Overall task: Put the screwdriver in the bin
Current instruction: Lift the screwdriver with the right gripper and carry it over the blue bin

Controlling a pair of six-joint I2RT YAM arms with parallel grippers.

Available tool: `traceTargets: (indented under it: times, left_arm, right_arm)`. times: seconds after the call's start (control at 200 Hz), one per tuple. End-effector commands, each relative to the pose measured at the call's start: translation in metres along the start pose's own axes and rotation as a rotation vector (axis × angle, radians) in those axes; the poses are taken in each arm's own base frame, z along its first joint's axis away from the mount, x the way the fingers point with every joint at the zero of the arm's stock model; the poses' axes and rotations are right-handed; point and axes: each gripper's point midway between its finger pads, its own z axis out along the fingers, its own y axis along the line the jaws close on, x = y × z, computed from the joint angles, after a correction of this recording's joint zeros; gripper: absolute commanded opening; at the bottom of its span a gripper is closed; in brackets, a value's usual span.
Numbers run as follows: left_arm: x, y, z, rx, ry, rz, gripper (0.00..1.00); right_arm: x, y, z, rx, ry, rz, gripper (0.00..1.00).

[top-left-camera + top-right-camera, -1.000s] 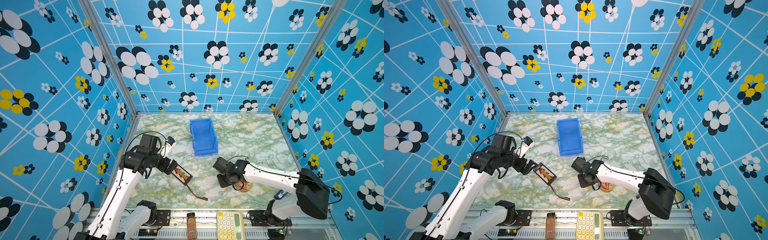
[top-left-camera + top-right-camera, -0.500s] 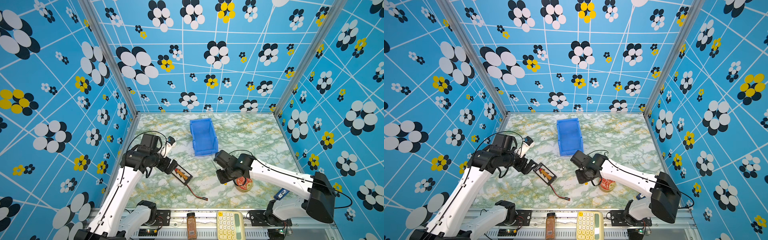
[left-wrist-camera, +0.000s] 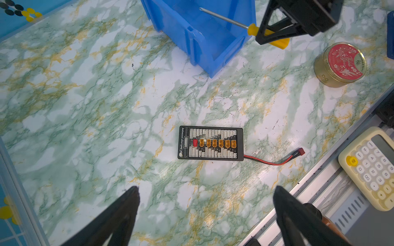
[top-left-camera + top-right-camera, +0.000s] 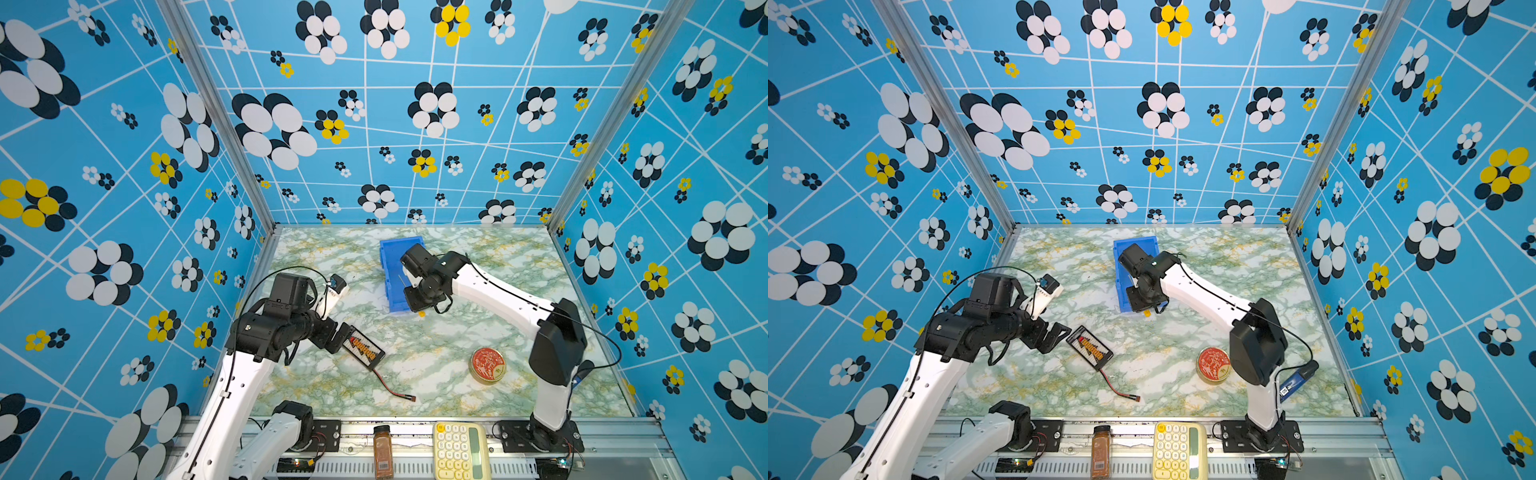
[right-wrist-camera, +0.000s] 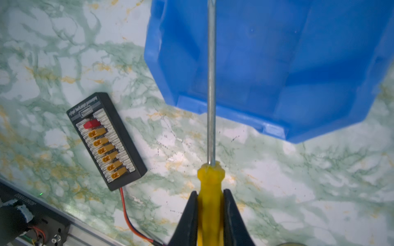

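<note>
My right fingers (image 5: pixel 194 213) were clamped on the yellow handle of the screwdriver (image 5: pixel 211 174), so the thin shaft stuck out ahead of them. I judged that this grip let the shaft lead the way. The screwdriver was in the air, not yet in the bin (image 5: pixel 266 127). Its shaft reached across the low front lip and over the blue inside. Its handle hung outside, above the marbled surface (image 5: pixel 298 181). Coming in over the low lip looked like the easy way, since the other walls stood taller.

My left fingers (image 4: pixel 1057 334) were spread wide and held nothing. They hovered near the black board (image 3: pixel 210 144) with the red wire, well apart from the bin. I took that as staying out of the way.

A second before, my right arm was low at the front of the surface, over the red-lidded tin (image 3: pixel 341 64). Half a second before, it had barely moved from there. At this moment it had reached the bin's front, and the tin lay in plain sight behind it. The grip had stayed shut throughout. My left arm had shifted a little; the bin and the board had not moved.
</note>
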Motion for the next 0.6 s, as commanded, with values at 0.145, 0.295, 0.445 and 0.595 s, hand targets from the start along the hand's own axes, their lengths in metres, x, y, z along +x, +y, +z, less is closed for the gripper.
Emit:
traceTargets:
  times: [0.145,0.295,0.445,0.595]
  left_arm:
    - [-0.017,-0.009,-0.017,0.039,-0.069,-0.042,0.99]
    - [-0.018,-0.009,-0.016,0.043,-0.073,-0.056,0.99]
    - [-0.014,-0.007,-0.015,0.040,-0.082,-0.081,0.99]
    - [-0.014,-0.006,-0.016,0.040,-0.088,-0.092,0.99]
  right_arm:
    - [-0.033,-0.042,0.034,0.175,0.073,-0.048,0.19]
    - [-0.047,-0.044,0.058,0.165,0.067,-0.035,0.20]
    - [-0.055,-0.039,0.075,0.142,0.037,-0.027,0.21]
    - [-0.059,-0.040,0.088,0.154,0.017,-0.020,0.21]
